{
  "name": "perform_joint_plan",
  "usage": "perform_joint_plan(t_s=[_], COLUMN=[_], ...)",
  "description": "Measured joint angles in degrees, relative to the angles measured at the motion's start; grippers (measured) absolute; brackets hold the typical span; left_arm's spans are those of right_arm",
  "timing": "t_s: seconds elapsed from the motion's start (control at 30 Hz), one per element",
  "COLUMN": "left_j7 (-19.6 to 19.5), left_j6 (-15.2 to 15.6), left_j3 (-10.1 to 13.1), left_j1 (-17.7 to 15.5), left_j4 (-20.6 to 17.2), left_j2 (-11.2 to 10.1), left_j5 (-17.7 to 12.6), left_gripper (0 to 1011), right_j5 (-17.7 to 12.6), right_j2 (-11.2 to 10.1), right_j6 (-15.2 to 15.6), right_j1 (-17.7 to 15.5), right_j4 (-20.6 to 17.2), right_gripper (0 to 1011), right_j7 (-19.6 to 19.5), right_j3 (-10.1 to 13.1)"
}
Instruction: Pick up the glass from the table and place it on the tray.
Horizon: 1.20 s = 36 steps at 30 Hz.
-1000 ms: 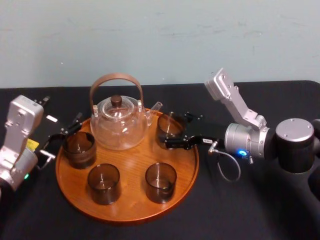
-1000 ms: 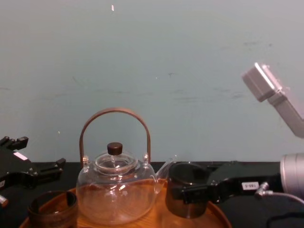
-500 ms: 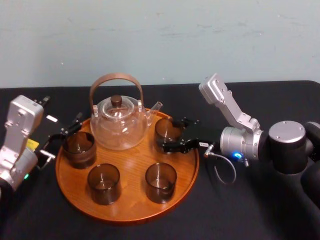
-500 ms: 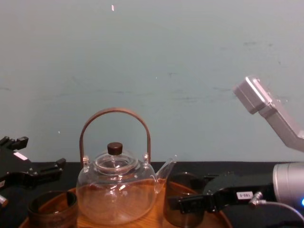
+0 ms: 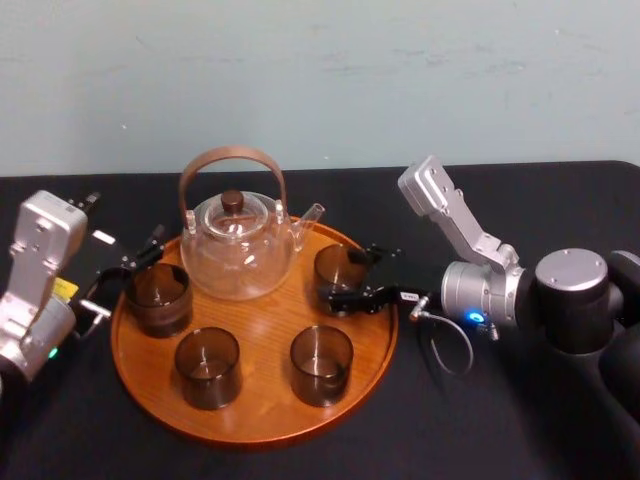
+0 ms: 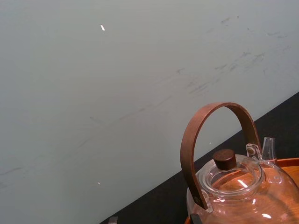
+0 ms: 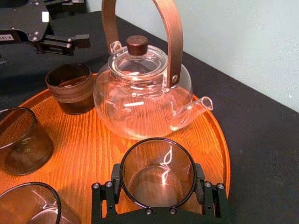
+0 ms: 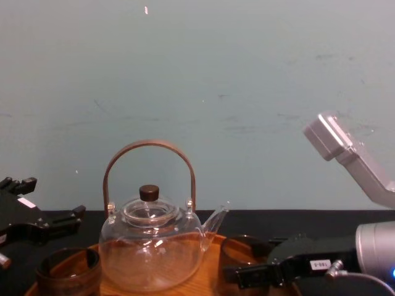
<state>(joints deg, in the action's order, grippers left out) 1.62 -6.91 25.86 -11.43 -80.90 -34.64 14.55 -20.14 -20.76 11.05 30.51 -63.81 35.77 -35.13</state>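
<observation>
We've got the tray [image 5: 265,330] (big round wooden one) under the glass [image 7: 158,163], which stands upright at its right rear, just beside the teapot [image 5: 238,245] spout. The right gripper [image 7: 158,189] clamps it from both sides, reaching in sideways. The left gripper [image 5: 125,275] sits parked across the tray.

Tray [image 5: 262,325] mid counter [image 5: 480,430]. Glass [image 5: 335,264] on tray's right side, right end effector [image 5: 341,277] clamped either side of it. Teapot [image 5: 238,245] at tray's far side. Brown cup [image 5: 158,297] at tray's left, left end effector [image 5: 124,277] spread just beside it. Near-left tumbler [image 5: 208,367] and near-right tumbler [image 5: 322,364] at tray's near side.
</observation>
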Motion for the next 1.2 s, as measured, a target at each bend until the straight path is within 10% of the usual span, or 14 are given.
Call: perform_joint_plan(t_s=[1.2], left_j7=[0.00], left_j6=[0.00], left_j3=[0.00], left_j1=[0.00], left_j4=[0.00], left_j2=[0.00], left_j5=[0.00], left_gripper=[1001], right_j5=[0.52], right_j2=[-0.06], right_j6=[0.34], right_j1=[-0.27], right_j4=[0.12], right_gripper=[1002], right_j7=[-0.42], right_j3=[0.02])
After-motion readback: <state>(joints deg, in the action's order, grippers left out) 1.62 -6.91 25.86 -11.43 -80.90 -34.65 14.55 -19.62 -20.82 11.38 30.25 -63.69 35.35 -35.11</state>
